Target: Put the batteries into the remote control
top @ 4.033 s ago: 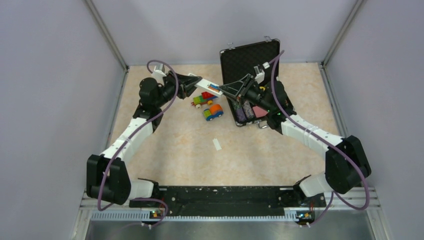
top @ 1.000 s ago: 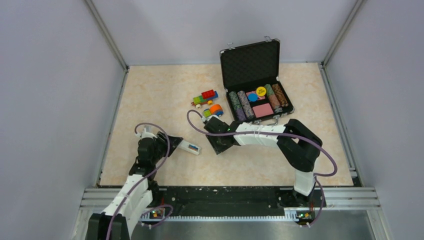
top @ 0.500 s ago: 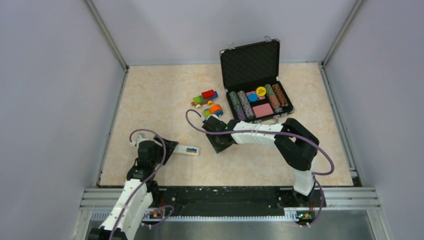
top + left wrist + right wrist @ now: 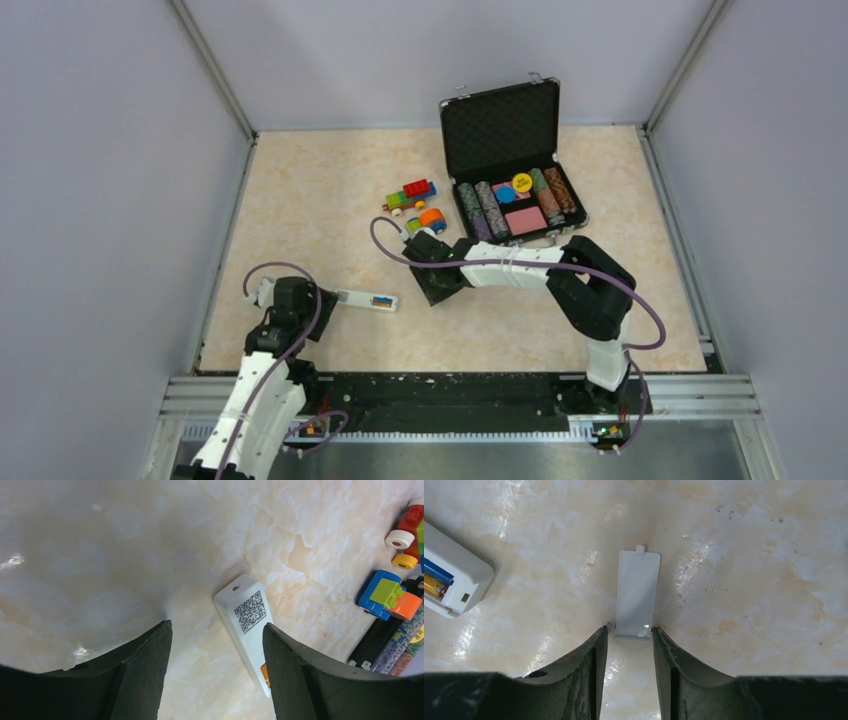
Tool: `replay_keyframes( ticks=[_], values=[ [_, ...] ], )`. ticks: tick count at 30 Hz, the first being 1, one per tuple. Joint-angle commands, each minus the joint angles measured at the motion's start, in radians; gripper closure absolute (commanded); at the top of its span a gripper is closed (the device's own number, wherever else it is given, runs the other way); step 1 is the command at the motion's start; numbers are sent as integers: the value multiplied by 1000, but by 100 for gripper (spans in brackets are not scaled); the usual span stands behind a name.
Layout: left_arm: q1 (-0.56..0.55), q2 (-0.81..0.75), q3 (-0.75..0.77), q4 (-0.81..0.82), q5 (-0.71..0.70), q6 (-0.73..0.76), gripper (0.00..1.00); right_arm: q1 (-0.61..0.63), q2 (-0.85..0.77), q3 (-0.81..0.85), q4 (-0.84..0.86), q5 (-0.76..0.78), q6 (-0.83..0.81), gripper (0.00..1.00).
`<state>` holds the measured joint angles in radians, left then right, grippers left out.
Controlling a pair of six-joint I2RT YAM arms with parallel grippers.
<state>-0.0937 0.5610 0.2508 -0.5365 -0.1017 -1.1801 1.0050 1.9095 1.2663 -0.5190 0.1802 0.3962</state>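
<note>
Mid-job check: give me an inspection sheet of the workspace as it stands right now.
Surface: marbled beige table, no spills seen.
Job's things: remote control lies flat, compartment open; batteries, blue and orange, sit inside; white cover lies apart.
Clutter: two toy vehicles; open chip case.
Grippers: left gripper jaws wide open over the remote's end; right gripper jaws narrow around the cover's near end, grip unclear.
Cables: purple cables loop along both arms.
Surroundings: grey walls; nothing else seen.
</note>
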Motion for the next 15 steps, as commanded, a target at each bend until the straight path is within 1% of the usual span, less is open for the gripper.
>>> replay_keyframes(
  ticks=[1, 3, 6, 10, 15],
  values=[
    [-1, 4, 73, -102, -41, -29, 29, -6, 29, 11, -36, 10, 20, 57],
    [-1, 7, 80, -81, -8, -31, 29, -5, 23, 12, -43, 18, 21, 55],
    [-1, 21, 85, -27, 49, -28, 29, -5, 26, 16, -53, 10, 25, 55],
    [-1, 47, 96, 46, 122, -2, 30, -6, 41, 13, -59, -1, 40, 64],
    [-1, 55, 80, 203, 244, 25, 30, -6, 26, 4, -63, 6, 65, 69]
  ],
)
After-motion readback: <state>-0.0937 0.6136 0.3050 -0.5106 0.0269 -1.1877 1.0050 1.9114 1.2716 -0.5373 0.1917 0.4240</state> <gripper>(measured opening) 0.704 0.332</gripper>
